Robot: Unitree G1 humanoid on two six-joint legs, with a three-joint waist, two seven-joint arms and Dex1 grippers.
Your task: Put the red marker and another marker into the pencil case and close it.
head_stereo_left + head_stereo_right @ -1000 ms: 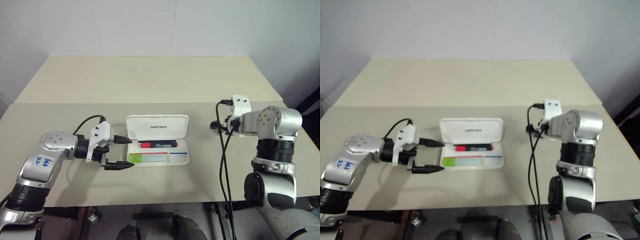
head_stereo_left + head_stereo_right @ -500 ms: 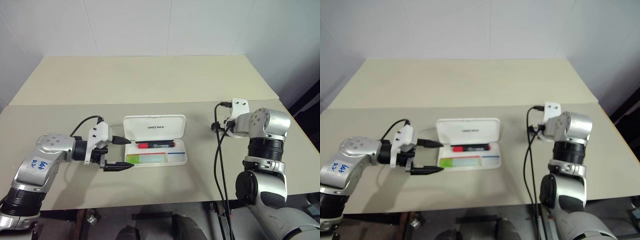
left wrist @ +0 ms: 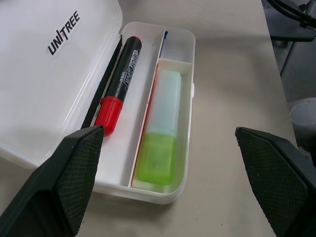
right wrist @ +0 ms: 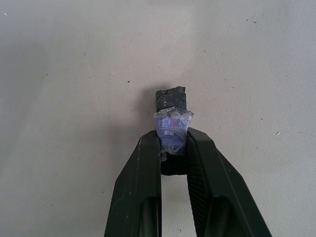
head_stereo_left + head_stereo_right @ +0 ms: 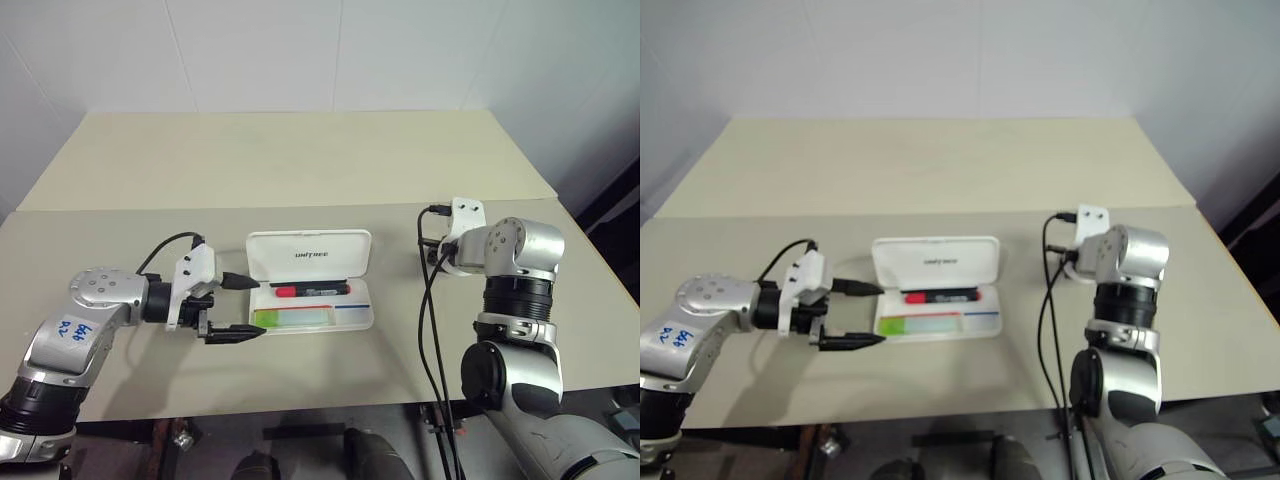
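The pencil case (image 5: 312, 288) lay open, long side left to right, white. The left gripper (image 5: 243, 306) gaped wide, empty. The right gripper (image 4: 174, 148) pinched a small black clip (image 4: 171, 106).

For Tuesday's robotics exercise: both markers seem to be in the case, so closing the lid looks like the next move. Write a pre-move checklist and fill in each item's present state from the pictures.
1. Red marker lies inside the pencil case: ok.
2. Light green marker lies flat in its own compartment: ok.
3. Nothing pokes over the case rim: ok.
4. Lid stands open, hinge side away from the robot: ok.
5. Left pincer is open and empty, beside the case: ok.
6. Right pincer is free: not ok, it is shut on a small dark object.
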